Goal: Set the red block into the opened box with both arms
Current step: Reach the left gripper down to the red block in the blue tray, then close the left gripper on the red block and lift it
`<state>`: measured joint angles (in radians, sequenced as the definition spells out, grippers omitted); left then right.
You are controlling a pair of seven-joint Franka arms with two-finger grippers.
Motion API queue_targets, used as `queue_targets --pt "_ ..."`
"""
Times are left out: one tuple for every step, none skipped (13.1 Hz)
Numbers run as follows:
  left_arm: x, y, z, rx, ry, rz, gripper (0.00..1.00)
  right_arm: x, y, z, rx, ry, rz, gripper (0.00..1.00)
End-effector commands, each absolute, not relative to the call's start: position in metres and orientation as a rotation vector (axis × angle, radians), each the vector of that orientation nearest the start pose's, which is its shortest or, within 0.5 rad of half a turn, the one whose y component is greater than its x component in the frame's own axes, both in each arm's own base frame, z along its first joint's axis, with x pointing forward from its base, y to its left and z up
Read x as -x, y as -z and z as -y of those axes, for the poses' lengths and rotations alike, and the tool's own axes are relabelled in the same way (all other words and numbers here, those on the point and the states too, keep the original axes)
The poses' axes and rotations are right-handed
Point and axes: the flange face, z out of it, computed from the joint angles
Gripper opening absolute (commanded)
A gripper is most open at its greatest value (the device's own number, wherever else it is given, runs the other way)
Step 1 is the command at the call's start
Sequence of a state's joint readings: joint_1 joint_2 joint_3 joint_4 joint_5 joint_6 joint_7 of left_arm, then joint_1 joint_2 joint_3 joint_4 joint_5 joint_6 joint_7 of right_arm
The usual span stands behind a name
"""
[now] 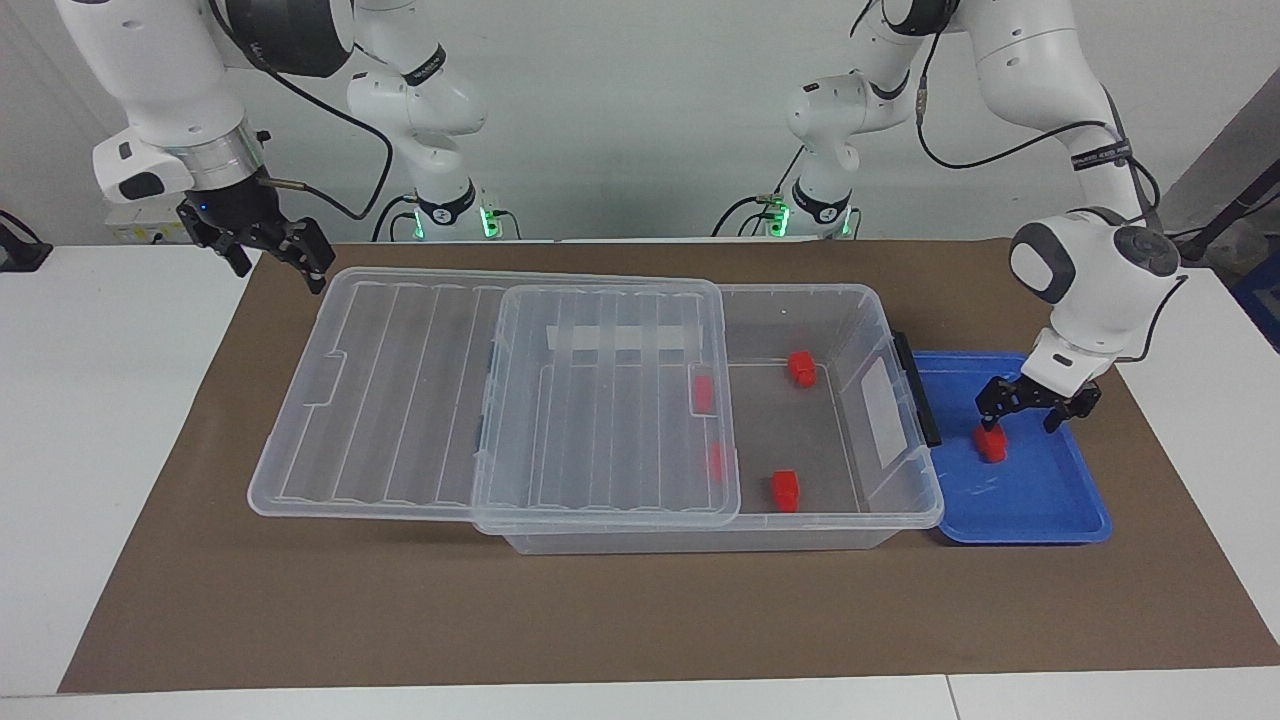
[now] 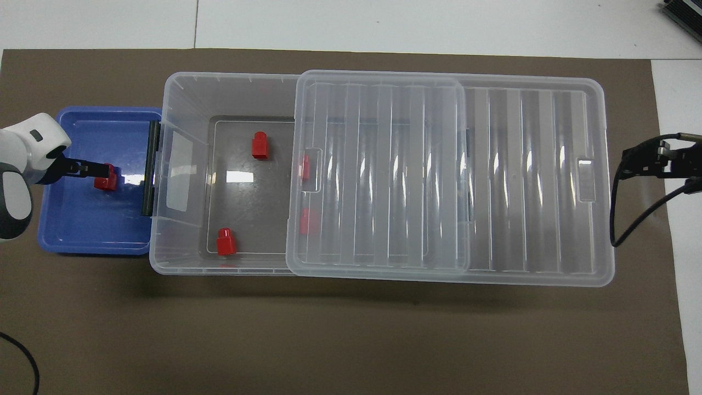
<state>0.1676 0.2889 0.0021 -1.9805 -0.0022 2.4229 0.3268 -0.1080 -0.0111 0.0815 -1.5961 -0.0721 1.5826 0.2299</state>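
Observation:
One red block (image 1: pixel 991 443) (image 2: pixel 104 179) lies in the shallow blue tray (image 1: pixel 1040 500) (image 2: pixel 82 230) at the left arm's end of the table. My left gripper (image 1: pixel 1018 420) (image 2: pixel 93 169) hangs open low over the tray, one fingertip right above the block; I cannot tell if it touches. The clear box (image 1: pixel 850 298) (image 2: pixel 181 88) stands beside the tray. Its ribbed lid (image 1: pixel 400 400) (image 2: pixel 521 181) is slid toward the right arm's end, leaving the tray-side half uncovered. My right gripper (image 1: pixel 282 272) (image 2: pixel 639 162) hovers open off the lid's corner.
Two red blocks (image 1: pixel 802 367) (image 1: pixel 785 490) sit on the uncovered box floor, and two more (image 1: pixel 704 393) (image 1: pixel 716 460) show through the lid's edge. A black latch (image 1: pixel 917 390) faces the tray. A brown mat (image 1: pixel 640 610) covers the table.

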Motion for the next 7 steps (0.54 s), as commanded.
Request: queue_targets --pt "-0.5961 -0.3100 -0.1055 3.075 0.277 -0.269 0.95 -0.5420 -0.6210 0.0180 3.161 -0.007 -0.370 1.00" --pt "-0.5949 -0.3076 -0.1034 3.077 0.273 -0.270 0.95 -0.5412 -0.6201 0.0168 3.152 -0.016 -0.357 1.00" --pt "-0.5932 -0.3060 -0.1031 3.078 0.269 -0.272 0.95 -0.5413 -0.6194 0.0158 3.148 -0.017 -0.310 1.00" --pt "-0.5920 -0.3046 -0.1038 3.079 0.262 -0.270 0.94 -0.5409 -0.6189 0.0157 3.151 -0.018 -0.279 1.00" --pt "-0.5917 -0.3039 -0.1028 3.080 0.260 -0.272 0.84 -0.5404 -0.6183 0.0147 3.150 -0.020 -0.274 1.00" --pt "-0.5916 -0.3039 -0.1028 3.080 0.260 -0.270 0.65 -0.5393 -0.6164 0.0129 3.151 -0.027 -0.269 1.00" --pt "-0.5919 -0.3041 -0.1019 3.082 0.255 -0.268 0.40 -0.5381 -0.6168 0.0119 3.151 -0.025 -0.264 1.00"
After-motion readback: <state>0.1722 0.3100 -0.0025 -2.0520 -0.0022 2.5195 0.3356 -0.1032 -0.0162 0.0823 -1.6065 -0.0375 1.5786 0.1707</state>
